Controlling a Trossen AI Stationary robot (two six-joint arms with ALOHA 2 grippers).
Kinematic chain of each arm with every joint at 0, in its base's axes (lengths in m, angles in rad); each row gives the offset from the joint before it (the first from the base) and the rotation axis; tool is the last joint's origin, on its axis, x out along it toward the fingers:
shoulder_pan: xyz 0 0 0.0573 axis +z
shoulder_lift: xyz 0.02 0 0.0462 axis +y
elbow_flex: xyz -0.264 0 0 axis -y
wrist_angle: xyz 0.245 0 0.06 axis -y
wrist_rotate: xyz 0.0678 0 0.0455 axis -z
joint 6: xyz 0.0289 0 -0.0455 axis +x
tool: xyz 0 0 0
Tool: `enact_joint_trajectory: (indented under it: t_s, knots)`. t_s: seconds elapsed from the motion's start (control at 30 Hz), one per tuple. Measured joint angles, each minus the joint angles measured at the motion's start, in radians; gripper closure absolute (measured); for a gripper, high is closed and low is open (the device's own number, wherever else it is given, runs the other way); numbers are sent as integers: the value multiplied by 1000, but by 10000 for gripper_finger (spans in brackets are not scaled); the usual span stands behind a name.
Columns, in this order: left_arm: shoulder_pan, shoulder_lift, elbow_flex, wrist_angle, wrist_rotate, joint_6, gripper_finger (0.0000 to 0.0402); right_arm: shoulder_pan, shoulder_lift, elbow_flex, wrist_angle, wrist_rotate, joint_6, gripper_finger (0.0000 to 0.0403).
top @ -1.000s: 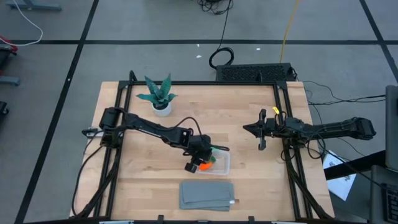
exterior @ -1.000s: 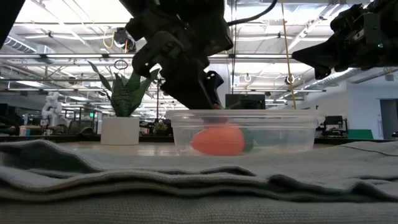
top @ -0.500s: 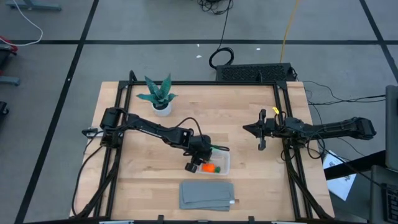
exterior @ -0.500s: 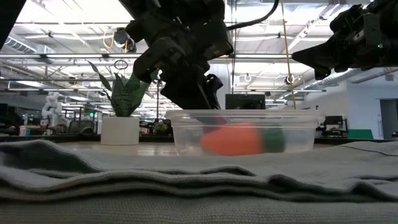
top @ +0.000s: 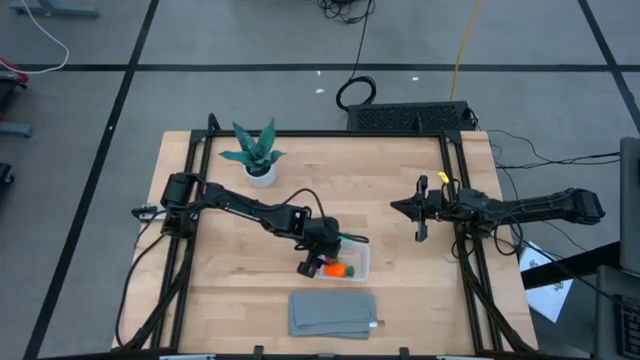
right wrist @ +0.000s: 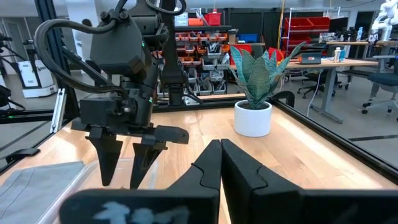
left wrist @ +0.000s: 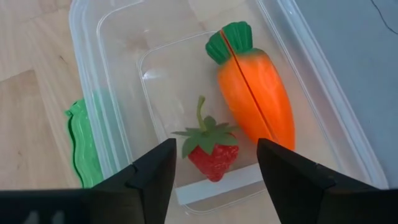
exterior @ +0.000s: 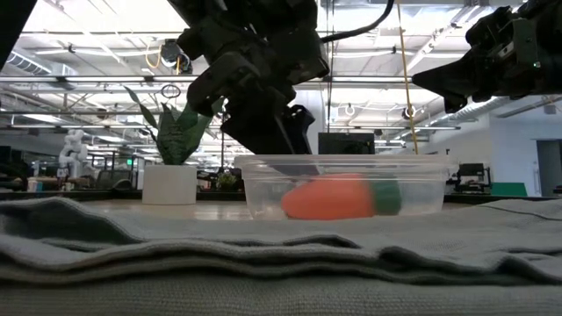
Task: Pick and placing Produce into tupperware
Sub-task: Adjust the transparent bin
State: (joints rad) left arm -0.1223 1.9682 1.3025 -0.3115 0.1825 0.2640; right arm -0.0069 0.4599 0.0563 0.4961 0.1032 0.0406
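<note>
- Down at the table's front middle, the left gripper [top: 318, 262] hangs over the near-left end of the tupperware [top: 360, 262], its fingers [left wrist: 149, 177] spread apart and holding nothing.
- Inside the clear tub, the left wrist view shows the orange carrot [left wrist: 256, 102] lying along one long wall, its green tip pointing away from the fingers.
- Just beside the carrot, a small red berry [left wrist: 211, 155] with a green leafy cap and stem lies on the tub floor, between the two spread fingers as that camera sees it.
- Outside the tub, against its other long wall, the green pod [left wrist: 84, 146] lies on the bare wood of the table [top: 400, 190]; whether it touches the wall I cannot tell.
- From table height, the carrot [exterior: 327, 197] shows through the tub's wall [exterior: 413, 189], with the left arm's dark fingers reaching down to the rim behind it.
- Nearer the front edge, a flat grey folded cloth [top: 333, 313] lies close to the tub but apart from it.
- Toward the back left, a teal-leaved plant in a white pot [top: 256, 156] stands well apart from the tub.
- Over on the table's right side, the right gripper [top: 412, 208] waits, its fingers [right wrist: 205, 165] pressed together and empty, pointing across at the left arm.
</note>
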Motion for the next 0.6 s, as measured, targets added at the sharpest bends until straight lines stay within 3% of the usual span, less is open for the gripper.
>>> enact_joint_trajectory:
  t_s: [0.2,0.4,0.5,0.6]
  knots:
    - [0,-32,0,-9,-1,45,172,0,0,0,0,0,0,403]
    - [-1,-148,0,-61,-48,59,178,0,2,0,0,0,0,403]
    - [-4,-219,1,-99,-116,56,211,0,2,0,0,0,0,403]
    - [3,-281,1,-165,-176,48,269,0,2,0,0,0,0,403]
